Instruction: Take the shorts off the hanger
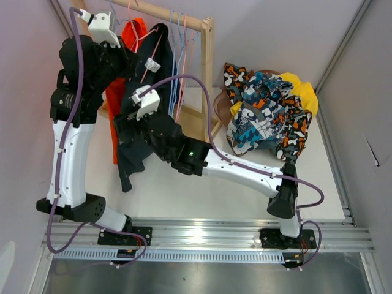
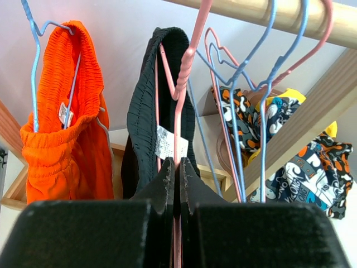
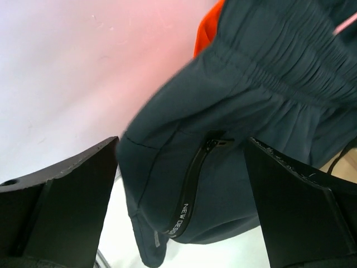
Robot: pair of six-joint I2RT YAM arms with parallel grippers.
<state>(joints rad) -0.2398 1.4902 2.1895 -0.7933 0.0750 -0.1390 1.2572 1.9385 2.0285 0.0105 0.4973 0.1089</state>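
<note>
Shorts on the rack and on the table, seen from above and from both wrists. The left gripper has its fingers pressed together on the lower wire of the pink hanger, which carries the black shorts. The right gripper stands at its widest, one finger on each side of the lower black cloth; whether either finger touches the cloth cannot be told.

From above, the left gripper's fingers reach out past its wrist to the pink hanger, and the right arm covers the middle of the black shorts. The right wrist view cuts off part of the garment's waistband.

The black shorts hang from the wooden rail, with a gathered waistband, a white label and a zipped pocket bearing partly legible white lettering. The orange shorts hang beside them on a blue hanger. Several bare blue hangers hang further along the rail. The camouflage shorts, teal print shorts and yellow shorts lie heaped together on the table, right of the rack.
</note>
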